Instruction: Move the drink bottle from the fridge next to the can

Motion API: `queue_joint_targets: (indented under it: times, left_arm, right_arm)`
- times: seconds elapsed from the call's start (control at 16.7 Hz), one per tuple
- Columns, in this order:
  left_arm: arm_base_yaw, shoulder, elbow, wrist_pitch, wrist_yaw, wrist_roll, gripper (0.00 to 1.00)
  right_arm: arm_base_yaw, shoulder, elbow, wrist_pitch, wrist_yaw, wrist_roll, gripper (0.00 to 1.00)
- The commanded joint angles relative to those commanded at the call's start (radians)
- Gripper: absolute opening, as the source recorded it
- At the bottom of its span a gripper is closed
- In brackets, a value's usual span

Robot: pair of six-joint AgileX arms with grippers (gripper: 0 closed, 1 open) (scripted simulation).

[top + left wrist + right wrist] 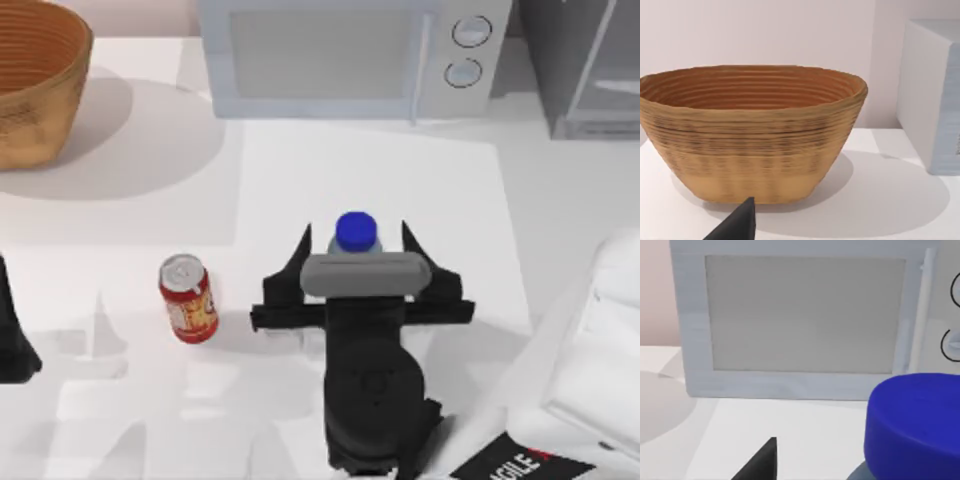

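Observation:
The drink bottle (356, 231) stands upright on the table, its blue cap (914, 421) facing up. It is a short way to the right of the red can (187, 298), apart from it. My right gripper (356, 242) is open, one finger on each side of the bottle and neither touching it. One dark fingertip (760, 461) shows in the right wrist view beside the cap. The fridge (590, 70) stands at the back right, partly in view. My left arm (12, 345) sits parked at the left edge, with one fingertip (737, 222) in its wrist view.
A white microwave (350, 55) with two round knobs stands at the back centre. A woven basket (35, 75) sits at the back left, seen close in the left wrist view (750, 130). A white bulky shape (605, 340) lies at the right edge.

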Motion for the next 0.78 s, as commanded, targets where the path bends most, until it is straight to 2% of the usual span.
queue_joint_targets:
  times: [0.48, 0.78]
  left_arm:
    - [0.000, 0.000, 0.000, 0.000, 0.000, 0.000, 1.00]
    - [0.000, 0.000, 0.000, 0.000, 0.000, 0.000, 1.00]
  right_arm:
    - [0.002, -0.001, -0.002, 0.002, 0.003, 0.000, 1.00]
    - [0.075, -0.022, -0.053, 0.027, 0.076, 0.003, 1.00]
